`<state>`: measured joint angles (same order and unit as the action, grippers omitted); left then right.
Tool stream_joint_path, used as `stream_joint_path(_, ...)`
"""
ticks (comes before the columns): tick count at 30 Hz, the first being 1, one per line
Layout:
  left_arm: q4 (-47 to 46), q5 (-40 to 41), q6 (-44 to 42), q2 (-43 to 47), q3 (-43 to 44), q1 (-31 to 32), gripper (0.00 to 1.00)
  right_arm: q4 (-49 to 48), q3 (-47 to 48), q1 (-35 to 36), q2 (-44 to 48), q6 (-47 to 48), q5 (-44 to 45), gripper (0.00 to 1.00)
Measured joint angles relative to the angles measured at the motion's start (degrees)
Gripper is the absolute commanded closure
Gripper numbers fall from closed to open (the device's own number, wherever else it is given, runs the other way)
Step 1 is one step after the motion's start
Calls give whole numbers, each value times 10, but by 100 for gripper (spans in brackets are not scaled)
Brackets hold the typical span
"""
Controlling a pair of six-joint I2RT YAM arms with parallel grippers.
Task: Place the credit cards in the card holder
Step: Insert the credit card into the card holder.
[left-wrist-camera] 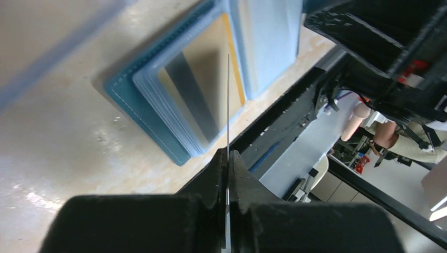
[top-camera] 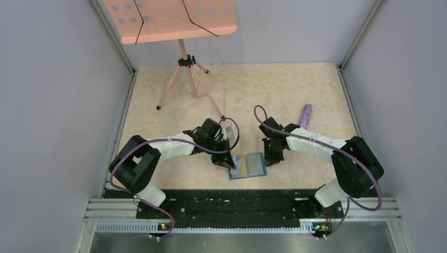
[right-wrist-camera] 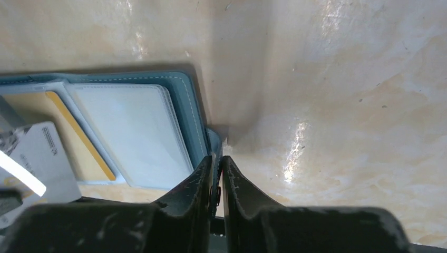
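Note:
The teal card holder (top-camera: 248, 166) lies open on the table near the front edge. A yellow-gold credit card (left-wrist-camera: 203, 89) sits in its left slot, and it also shows in the right wrist view (right-wrist-camera: 58, 126). My left gripper (left-wrist-camera: 227, 154) is shut on a pale grey credit card (right-wrist-camera: 42, 158), seen edge-on in the left wrist view (left-wrist-camera: 227, 95), held just above the holder's left half (left-wrist-camera: 153, 121). My right gripper (right-wrist-camera: 217, 158) is shut on the holder's closing tab (right-wrist-camera: 215, 139) at its right edge. In the top view the left gripper (top-camera: 224, 159) and right gripper (top-camera: 272, 156) flank the holder.
A clear plastic box (top-camera: 227, 129) sits just behind the left gripper. A purple cylinder (top-camera: 305, 116) lies at the right rear. A pink music stand on a tripod (top-camera: 184, 79) stands at the back left. The black mounting rail (top-camera: 232, 203) runs along the front edge.

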<state>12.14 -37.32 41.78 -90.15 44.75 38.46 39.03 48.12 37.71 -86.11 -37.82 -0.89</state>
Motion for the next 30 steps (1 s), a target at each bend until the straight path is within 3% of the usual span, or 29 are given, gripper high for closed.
stream_joint_path(4,5,13,1,-17,1,0,100,-1,-3,0,10,-9,-10,100)
stream_joint_path(20,3,23,0,-28,21,0,100,-96,-146,0,111,-107,-120,100)
stream_joint_path(30,-7,12,0,-47,31,4,100,-125,-156,0,112,-117,-133,100)
